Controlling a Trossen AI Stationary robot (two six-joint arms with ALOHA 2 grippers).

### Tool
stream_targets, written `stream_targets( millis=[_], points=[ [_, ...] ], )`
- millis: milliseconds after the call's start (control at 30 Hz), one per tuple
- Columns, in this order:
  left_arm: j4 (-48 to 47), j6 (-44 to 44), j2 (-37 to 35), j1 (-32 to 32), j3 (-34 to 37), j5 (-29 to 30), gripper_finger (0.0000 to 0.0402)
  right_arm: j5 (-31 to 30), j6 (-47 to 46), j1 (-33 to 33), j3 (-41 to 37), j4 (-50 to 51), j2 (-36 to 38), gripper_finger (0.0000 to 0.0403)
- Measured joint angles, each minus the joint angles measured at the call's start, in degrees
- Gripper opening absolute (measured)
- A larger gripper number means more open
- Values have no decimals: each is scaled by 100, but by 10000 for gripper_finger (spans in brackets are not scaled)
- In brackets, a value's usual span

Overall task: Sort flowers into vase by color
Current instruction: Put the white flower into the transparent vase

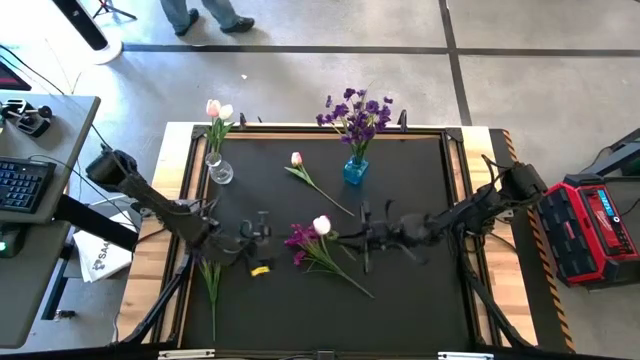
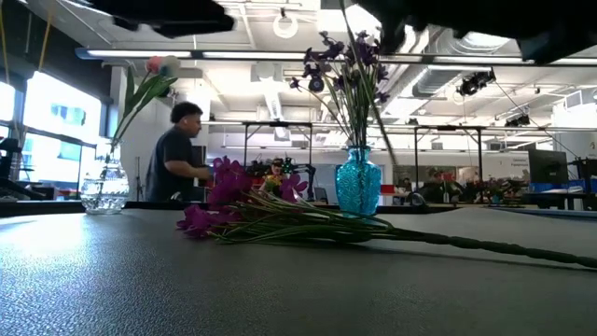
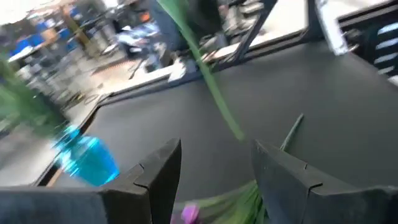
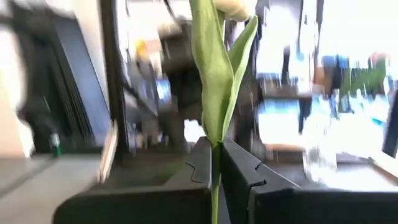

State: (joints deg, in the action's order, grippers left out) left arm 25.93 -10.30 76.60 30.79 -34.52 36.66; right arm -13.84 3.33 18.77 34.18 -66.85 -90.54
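Note:
My right gripper (image 1: pixel 350 237) sits mid-table, shut on a white tulip (image 1: pixel 321 225) whose bud points toward the table's left. My left gripper (image 1: pixel 262 238) is open just left of a purple-blossomed flower bundle (image 1: pixel 303 243) that lies flat on the mat, and touches nothing. In the left wrist view the purple blossom (image 3: pixel 189 213) shows between its open fingers. A clear vase (image 1: pixel 219 170) at far left holds pink and white tulips. A blue vase (image 1: pixel 355 171) at far centre holds purple flowers. A pink tulip (image 1: pixel 297 160) lies on the mat between the vases. My right gripper (image 4: pixel 216 155) pinches the white tulip's green stem (image 4: pixel 215 190) between its two fingers, just below the leaf base (image 4: pixel 214 134). The fingers come level from the table's right and close across the stem. Leaf and bud reach forward past the fingertips.
A loose green stem (image 1: pixel 212 283) lies near the left front of the mat, and a small yellow piece (image 1: pixel 260 269) is part of my left gripper. The purple bundle's stem (image 1: pixel 352 280) runs toward the near right. Raised black rails (image 1: pixel 190 180) frame the black mat. A person stands beyond the far edge (image 2: pixel 177 154).

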Motion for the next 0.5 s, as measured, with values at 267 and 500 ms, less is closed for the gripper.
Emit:
stream_targets(
  millis=[267,500],
  points=[
    [2550,-360,1103,-1181,0,-2209,184,448,454,-156,-5,-548,0,0],
    [3266,-173,1700,-1775,-346,-3057,184,462,545,-155,-7,-547,0,0]
  ],
)
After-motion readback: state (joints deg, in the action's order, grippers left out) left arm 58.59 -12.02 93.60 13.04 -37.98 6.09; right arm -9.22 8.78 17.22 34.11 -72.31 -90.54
